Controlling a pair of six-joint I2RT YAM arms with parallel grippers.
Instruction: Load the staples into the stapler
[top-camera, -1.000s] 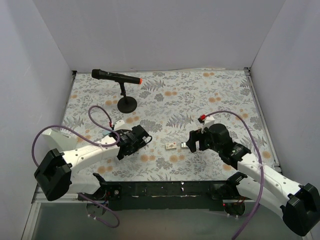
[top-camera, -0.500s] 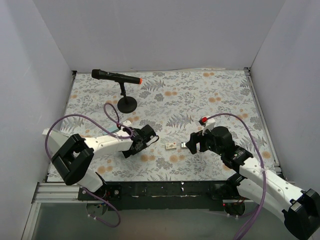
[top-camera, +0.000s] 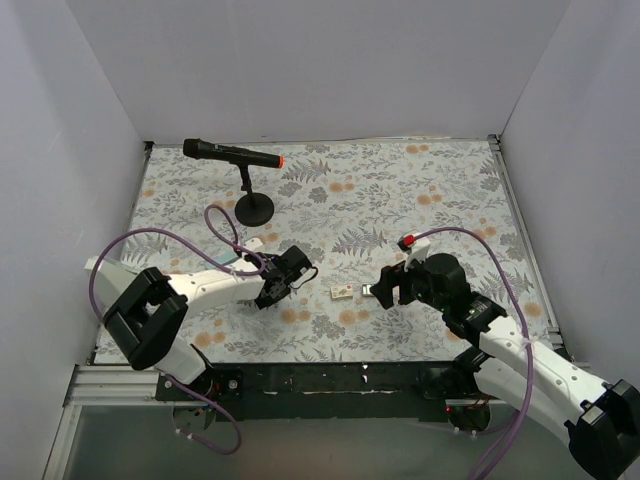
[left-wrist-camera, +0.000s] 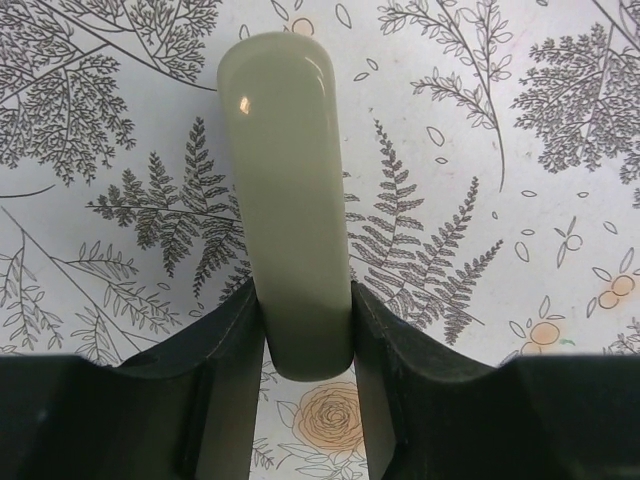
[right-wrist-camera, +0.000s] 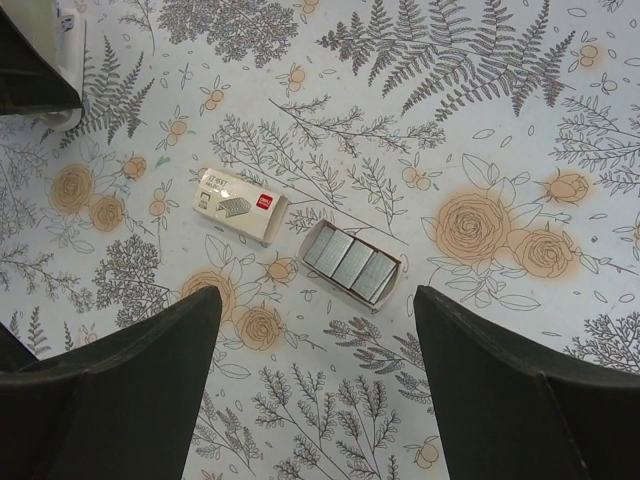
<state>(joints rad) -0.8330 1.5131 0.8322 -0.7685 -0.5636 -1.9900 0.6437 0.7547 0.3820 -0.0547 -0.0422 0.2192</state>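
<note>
Olive-green plastic filled the gap of my left hand (left-wrist-camera: 308, 300): its two black fingers (left-wrist-camera: 225, 350) pressed against both sides of the stapler (left-wrist-camera: 290, 180) near one end, while the rest of the bar pointed away over the flowered table (left-wrist-camera: 480, 150). My right hand (right-wrist-camera: 312, 330) hung wide, gripping nothing, above the staples (right-wrist-camera: 351, 264), a silvery block lying in its small open tray (right-wrist-camera: 390, 283). Just beside the tray lay the whitish box sleeve (right-wrist-camera: 240, 204). Seen from above, stapler and staples were apart, and a black microphone (top-camera: 232, 153) stood at the far left.
</note>
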